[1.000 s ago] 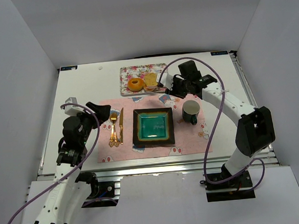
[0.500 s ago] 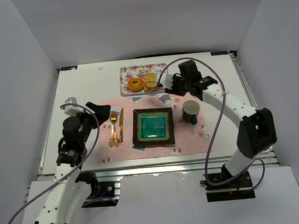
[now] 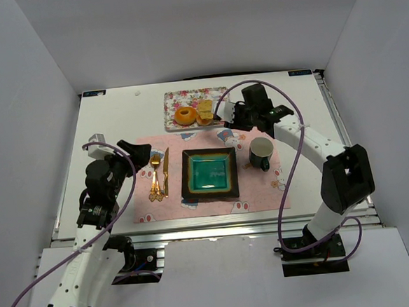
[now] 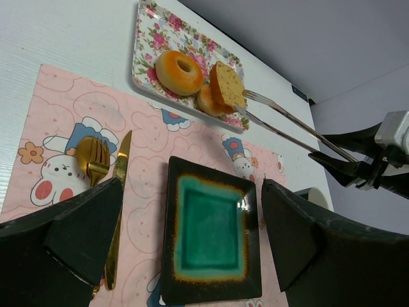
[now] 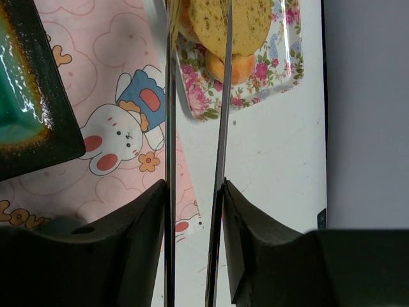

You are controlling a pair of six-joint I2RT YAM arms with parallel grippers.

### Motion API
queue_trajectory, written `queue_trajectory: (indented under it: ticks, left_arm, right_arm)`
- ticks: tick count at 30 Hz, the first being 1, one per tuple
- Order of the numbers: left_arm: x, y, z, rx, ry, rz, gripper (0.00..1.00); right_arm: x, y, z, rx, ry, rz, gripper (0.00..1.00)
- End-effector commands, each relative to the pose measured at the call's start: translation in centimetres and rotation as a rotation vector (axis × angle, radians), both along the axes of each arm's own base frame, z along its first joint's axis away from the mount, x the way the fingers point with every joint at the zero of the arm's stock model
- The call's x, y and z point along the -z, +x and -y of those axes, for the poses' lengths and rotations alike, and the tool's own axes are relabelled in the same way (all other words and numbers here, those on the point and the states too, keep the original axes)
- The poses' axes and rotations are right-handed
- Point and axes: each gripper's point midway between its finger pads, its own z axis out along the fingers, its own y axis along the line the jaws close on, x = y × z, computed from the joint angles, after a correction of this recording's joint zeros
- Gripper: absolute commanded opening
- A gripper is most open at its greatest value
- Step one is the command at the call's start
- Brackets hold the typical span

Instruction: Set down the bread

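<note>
The bread lies on a floral tray [image 3: 186, 97] at the back: an orange-brown ring doughnut [image 3: 185, 115] [image 4: 179, 71] and a flat tan-yellow piece [image 3: 206, 110] [image 4: 227, 85] [image 5: 233, 22] tilted up on its edge. My right gripper [image 3: 238, 116] [image 5: 195, 192] is shut on metal tongs [image 4: 287, 125] [image 5: 170, 128]. The tongs' tips reach the tan piece from the right, one arm on each side. My left gripper [image 3: 138, 154] [image 4: 192, 211] hovers open over the pink placemat [image 3: 256, 192], holding nothing.
A square green plate [image 3: 208, 153] [image 4: 211, 169] sits mid-placemat. A gold fork [image 3: 155, 176] and knife [image 3: 166, 171] lie to its left, and a dark mug [image 3: 262, 153] stands to its right. A small orange piece [image 5: 230, 67] lies under the tan piece.
My right gripper with the tongs has edged slightly left toward the tray, and the tan piece now stands more on edge. The left arm has not moved.
</note>
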Motion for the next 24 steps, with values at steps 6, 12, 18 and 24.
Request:
queue_trajectory:
  ticks: [6,12,18,24]
  left_arm:
    - [-0.5,-0.2,-0.3,-0.015,-0.006,0.013,0.98]
    - [-0.4,-0.2,-0.3,-0.018,-0.007,0.013,0.98]
    - [-0.7,-0.3,-0.3,-0.017,-0.014,0.018,0.98]
    - [-0.8,-0.4,-0.4,-0.020,-0.014,0.023,0.98]
  right_arm:
    - [0.6,0.9,-0.4,-0.007,-0.015,0.032,0.44]
    - [0.8,1.2,-0.3,0.001,-0.024,0.040,0.44]
    - [1.3,2.3,0.1,0.028,-0.051,0.082,0.43]
    - [2.5,2.1,0.4,0.022,-0.083,0.071,0.32]
